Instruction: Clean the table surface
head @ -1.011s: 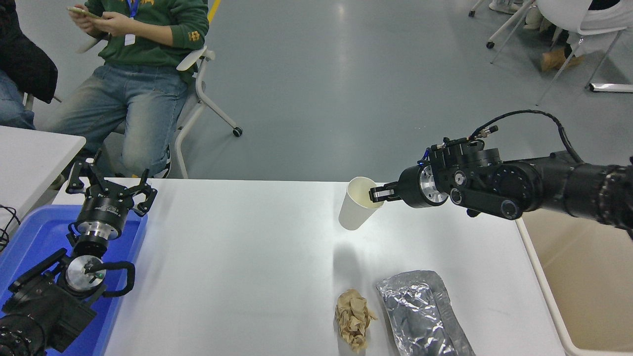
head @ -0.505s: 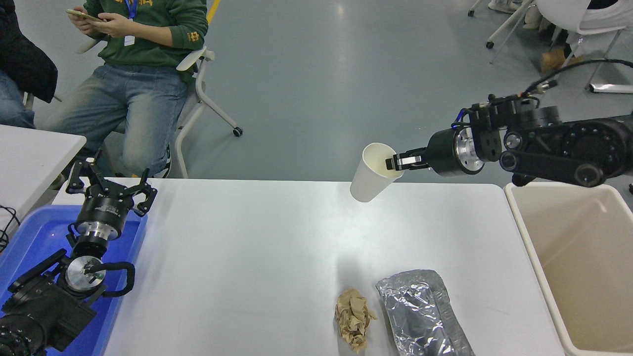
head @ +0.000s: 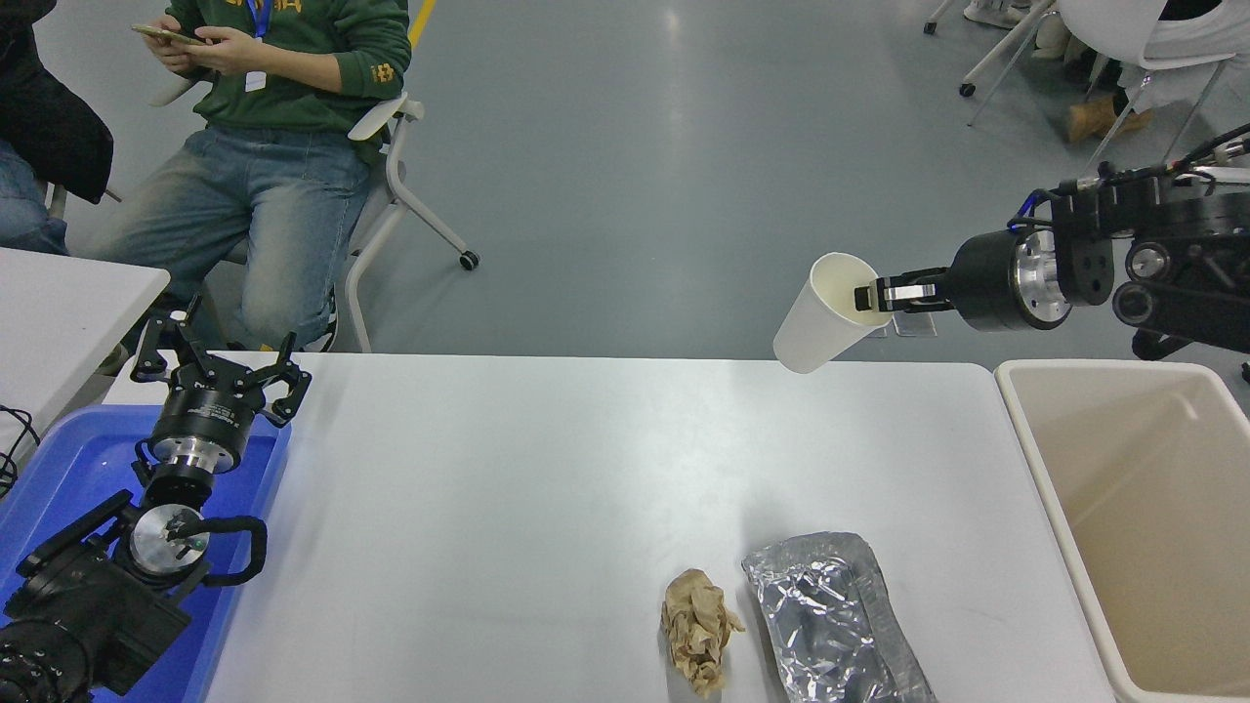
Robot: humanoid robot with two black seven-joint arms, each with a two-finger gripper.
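Over the table's far right corner, the right gripper (head: 872, 296) holds a white paper cup (head: 825, 312) in the air, fingers closed on the rim, one finger inside the mouth and the other outside. The cup is tilted, its mouth up and toward the arm, its base down and to the left, above the table's far edge and clear of the surface. The table surface (head: 508, 508) is white and fills the middle of the view. Near its front edge, right of centre, lies a crumpled brown paper wad (head: 698, 630); just beside it to the right lies a flattened silver foil bag (head: 830, 620), running off the front edge of the picture. A beige bin (head: 1152, 517) stands against the table's right edge, open at the top. At the table's left edge sits a blue tray (head: 68, 469), and the left arm is parked over it, its gripper (head: 220, 366) with fingers spread wide and holding nothing. Beyond the table's far left corner a person in a green sweater and jeans (head: 273, 127) sits on a chair, with a phone in both hands.
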